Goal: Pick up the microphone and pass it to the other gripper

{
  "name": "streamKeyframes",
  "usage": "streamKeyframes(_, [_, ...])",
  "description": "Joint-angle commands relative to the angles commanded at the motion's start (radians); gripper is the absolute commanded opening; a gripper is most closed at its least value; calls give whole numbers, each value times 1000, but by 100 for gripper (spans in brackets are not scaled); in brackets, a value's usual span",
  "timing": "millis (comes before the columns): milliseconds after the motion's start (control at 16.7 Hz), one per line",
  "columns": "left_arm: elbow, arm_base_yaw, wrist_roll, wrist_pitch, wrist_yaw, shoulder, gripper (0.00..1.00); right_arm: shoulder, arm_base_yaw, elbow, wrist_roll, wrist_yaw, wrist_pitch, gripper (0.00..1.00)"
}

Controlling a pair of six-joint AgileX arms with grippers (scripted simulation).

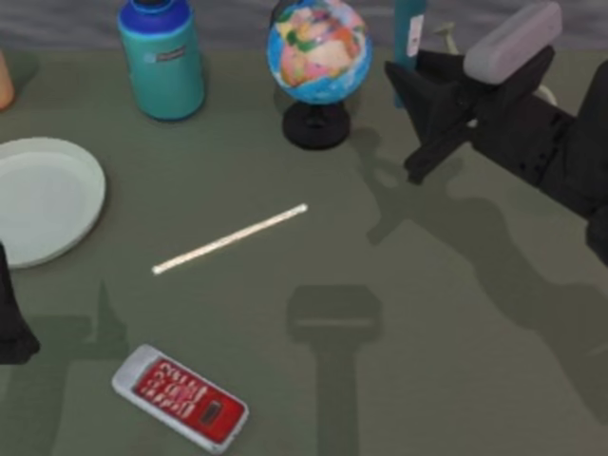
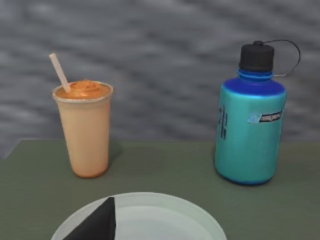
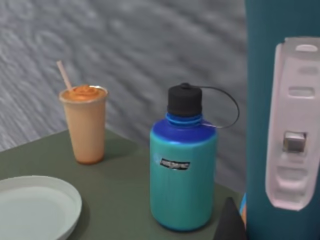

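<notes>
The microphone is held upright in my right gripper, off the table, just right of the globe. Only its teal handle with the white strip shows; its head is hidden. In the right wrist view the handle fills the near side, with one of my black fingertips beside it. My right gripper is closed on the microphone, its two fingers holding it. My left gripper is parked at the table's left edge, with one finger showing over the plate.
A teal bottle and a globe stand at the back. An orange drink cup is at the far left and a white plate lies on the left. A thin white stick lies mid-table, and a red handset near the front.
</notes>
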Motion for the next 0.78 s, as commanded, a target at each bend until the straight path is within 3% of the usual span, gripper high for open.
streamKeyframes(120, [0, 0, 0, 0, 0, 0, 100, -5, 32, -3, 0, 30, 16, 0])
streamKeyframes(480, [0, 0, 0, 0, 0, 0, 100, -40, 196, -22, 14, 189, 96, 0])
streamKeyframes(780, [0, 0, 0, 0, 0, 0, 100, -40, 207, -20, 17, 200, 102, 0])
